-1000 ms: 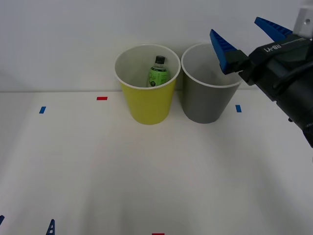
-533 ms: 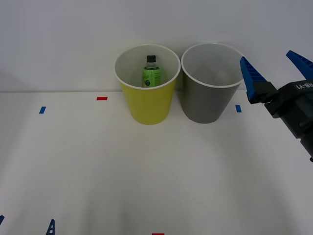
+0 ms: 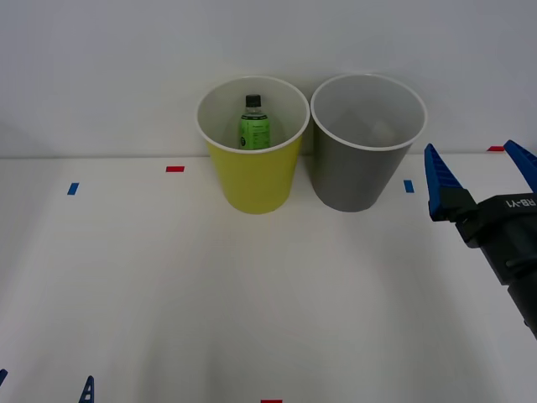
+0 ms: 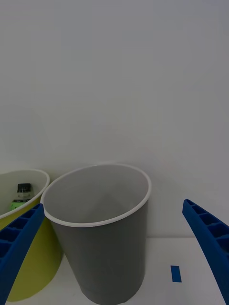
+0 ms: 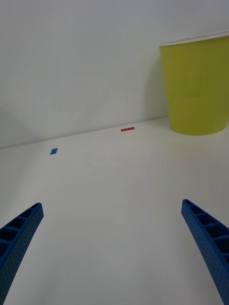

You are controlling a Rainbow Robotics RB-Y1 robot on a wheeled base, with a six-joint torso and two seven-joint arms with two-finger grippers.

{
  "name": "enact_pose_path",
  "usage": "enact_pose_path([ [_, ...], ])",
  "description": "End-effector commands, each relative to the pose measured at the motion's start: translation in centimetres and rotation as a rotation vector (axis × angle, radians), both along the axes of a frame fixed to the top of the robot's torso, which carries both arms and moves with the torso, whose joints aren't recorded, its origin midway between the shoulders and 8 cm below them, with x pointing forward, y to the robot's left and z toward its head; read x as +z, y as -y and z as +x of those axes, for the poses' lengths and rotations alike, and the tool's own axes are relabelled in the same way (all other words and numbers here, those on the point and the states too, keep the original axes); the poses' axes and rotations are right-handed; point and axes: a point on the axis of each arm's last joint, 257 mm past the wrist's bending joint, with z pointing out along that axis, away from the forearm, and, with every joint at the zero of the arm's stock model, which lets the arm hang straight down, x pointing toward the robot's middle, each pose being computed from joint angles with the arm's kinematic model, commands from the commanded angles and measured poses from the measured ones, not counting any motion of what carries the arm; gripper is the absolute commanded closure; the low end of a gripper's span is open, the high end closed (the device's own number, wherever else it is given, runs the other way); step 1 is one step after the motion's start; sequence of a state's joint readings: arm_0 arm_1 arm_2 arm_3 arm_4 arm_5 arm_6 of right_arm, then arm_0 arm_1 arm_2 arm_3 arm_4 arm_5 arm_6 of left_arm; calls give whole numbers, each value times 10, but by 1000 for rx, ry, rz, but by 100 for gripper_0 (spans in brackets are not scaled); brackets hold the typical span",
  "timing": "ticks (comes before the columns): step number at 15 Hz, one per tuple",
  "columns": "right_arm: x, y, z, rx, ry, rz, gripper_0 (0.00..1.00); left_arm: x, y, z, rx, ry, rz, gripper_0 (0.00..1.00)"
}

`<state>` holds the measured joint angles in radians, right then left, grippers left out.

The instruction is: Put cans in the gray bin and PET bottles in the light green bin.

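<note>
Since 1.0 s ago, right end effector (image 3: 482,172) has withdrawn right of the round dark gray bin (image 3: 362,172), fingers spread, empty. Green-labelled PET bottle (image 3: 253,128) stands inside the round lime bin (image 3: 252,180). Left wrist view: left end effector (image 5: 114,248) released above white bench (image 5: 109,190).

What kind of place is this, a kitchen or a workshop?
Neither, most likely: it looks like a robot test bench. A plain white table against a bare wall carries small tape marks, a lime bin holding a bottle, and a gray bin. The right gripper is open beside them.
</note>
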<state>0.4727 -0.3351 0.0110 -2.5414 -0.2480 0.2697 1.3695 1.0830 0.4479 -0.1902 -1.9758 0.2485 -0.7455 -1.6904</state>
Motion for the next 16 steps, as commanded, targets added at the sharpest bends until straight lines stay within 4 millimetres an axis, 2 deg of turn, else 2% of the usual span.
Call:
enact_pose_path([
  [1, -43, 3, 7, 9, 48, 64, 0, 0, 0, 0, 0, 0, 0, 0],
  [4, -68, 9, -1, -2, 11, 87, 0, 0, 0, 0, 0, 0, 0, 0],
  [11, -100, 31, -48, -33, -36, 37, 0, 0, 0, 0, 0, 0, 0, 0],
  [15, -106, 37, -60, -62, -41, 26, 0, 0, 0, 0, 0, 0, 0, 0],
  [16, -105, 31, -62, -53, -33, 41, 0, 0, 0, 0, 0, 0, 0, 0],
])
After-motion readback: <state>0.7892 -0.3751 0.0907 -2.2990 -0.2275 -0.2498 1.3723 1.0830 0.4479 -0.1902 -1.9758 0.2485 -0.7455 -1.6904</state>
